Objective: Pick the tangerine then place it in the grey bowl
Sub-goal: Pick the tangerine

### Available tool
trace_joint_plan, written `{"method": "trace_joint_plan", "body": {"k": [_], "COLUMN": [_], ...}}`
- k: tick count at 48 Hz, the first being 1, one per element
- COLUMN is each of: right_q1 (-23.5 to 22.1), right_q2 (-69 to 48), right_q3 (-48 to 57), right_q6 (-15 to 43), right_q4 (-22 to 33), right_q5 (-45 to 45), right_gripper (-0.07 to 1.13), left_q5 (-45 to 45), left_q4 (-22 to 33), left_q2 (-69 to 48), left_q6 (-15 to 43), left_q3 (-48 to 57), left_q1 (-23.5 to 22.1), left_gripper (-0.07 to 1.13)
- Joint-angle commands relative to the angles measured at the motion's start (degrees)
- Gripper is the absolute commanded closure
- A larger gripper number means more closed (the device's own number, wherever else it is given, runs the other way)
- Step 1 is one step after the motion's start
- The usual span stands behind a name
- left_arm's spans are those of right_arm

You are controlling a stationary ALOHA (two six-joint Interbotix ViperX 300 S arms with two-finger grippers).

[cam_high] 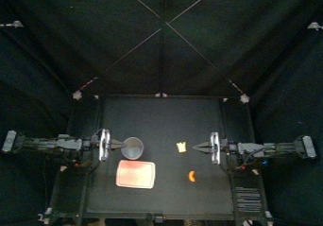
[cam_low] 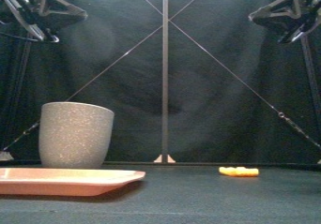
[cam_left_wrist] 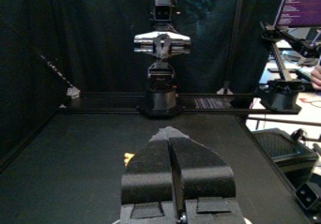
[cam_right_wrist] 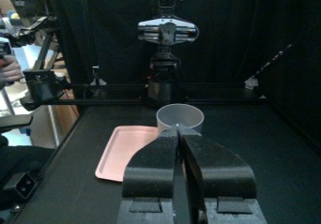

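Observation:
A small orange toy, the tangerine [cam_high: 192, 176], lies on the table right of the pink tray. The tall grey speckled cup [cam_high: 132, 150] [cam_low: 75, 134] [cam_right_wrist: 179, 118] stands upright behind the tray. In the front view one flat orange toy [cam_low: 238, 171] lies on the table, right of the cup. My left gripper [cam_high: 111, 147] [cam_left_wrist: 175, 140] hangs shut and holds nothing, left of the cup. Opposite it, my right gripper [cam_high: 209, 147] [cam_right_wrist: 183, 134] is also shut and holds nothing, behind the tangerine. Both hang well above the table.
The flat pink tray [cam_high: 135, 176] [cam_low: 63, 180] [cam_right_wrist: 129, 153] lies near the front edge, left of centre. A second small pale yellow toy [cam_high: 182, 147] sits between the cup and my right gripper.

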State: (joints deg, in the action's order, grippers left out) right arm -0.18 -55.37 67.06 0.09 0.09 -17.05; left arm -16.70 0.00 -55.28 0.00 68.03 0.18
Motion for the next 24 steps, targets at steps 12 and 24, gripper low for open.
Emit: {"method": "trace_joint_plan", "body": {"k": [12, 24], "right_q1": [0.6, 2.0], "right_q2": [11.5, 22.2], "right_q3": [-4.6, -6.2], "right_q6": [8.1, 15.5], "right_q4": [-16.8, -30.7], "right_q5": [6.4, 17.8], "right_gripper": [0.89, 0.5], "left_q5": [6.2, 6.6], "left_q4": [0.1, 0.2], "left_q2": [0.8, 0.7], "left_q6": [0.1, 0.2], "left_q3": [-1.7, -1.0], "left_q1": [0.0, 0.3], "left_gripper": [0.97, 0.97]}}
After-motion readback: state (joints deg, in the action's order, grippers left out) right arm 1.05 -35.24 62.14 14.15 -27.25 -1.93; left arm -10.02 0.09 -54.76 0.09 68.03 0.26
